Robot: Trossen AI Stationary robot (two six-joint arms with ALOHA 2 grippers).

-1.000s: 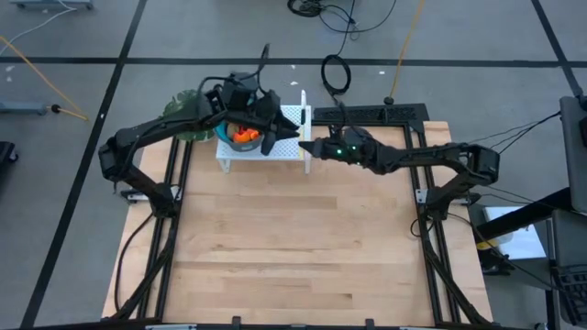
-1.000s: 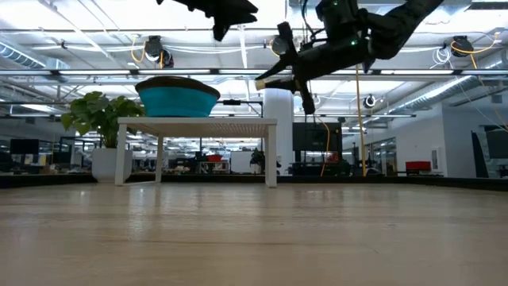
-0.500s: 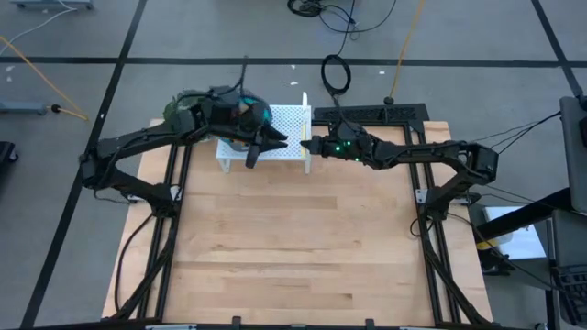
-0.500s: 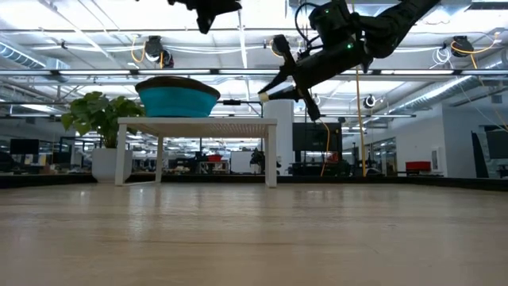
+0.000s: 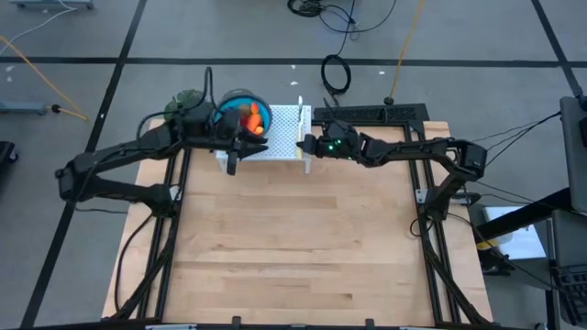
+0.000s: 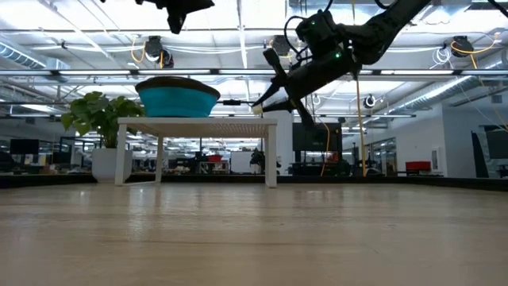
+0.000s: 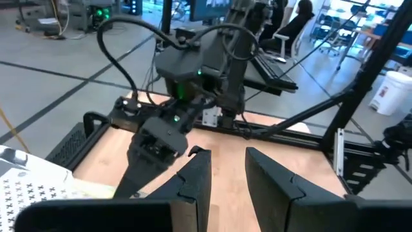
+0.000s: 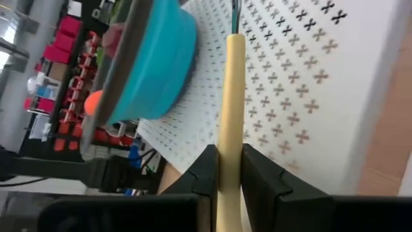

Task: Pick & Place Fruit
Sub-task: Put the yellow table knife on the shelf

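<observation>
i have the right pincer [image 8: 225, 177] clamped on the pale yellow handle of the knife [image 8: 230, 109], and it has sunk a little at the right edge of the small white stand [image 5: 280, 133] at the far side of the desk [image 5: 293, 247]; the knife now hangs just over the stand's perforated top, beside the teal bowl [image 5: 240, 112]. the fruit [image 5: 249, 119], orange and red pieces, sits inside that bowl on the stand, and from above it is plainly uncovered now, because my left arm has drawn back off it.

the left pincer [image 7: 225, 169] has swung out to the left front of the bowl; its fingers stand a little apart with nothing between them, so i judge it carried nothing away. in the low view it is up near the top edge, well above the bowl.

to me this means the fruit is not yet picked: the bowl is free to reach, but one pincer is empty and the other is busy with the knife. the green plant [image 5: 183, 101] stays out of it.
</observation>
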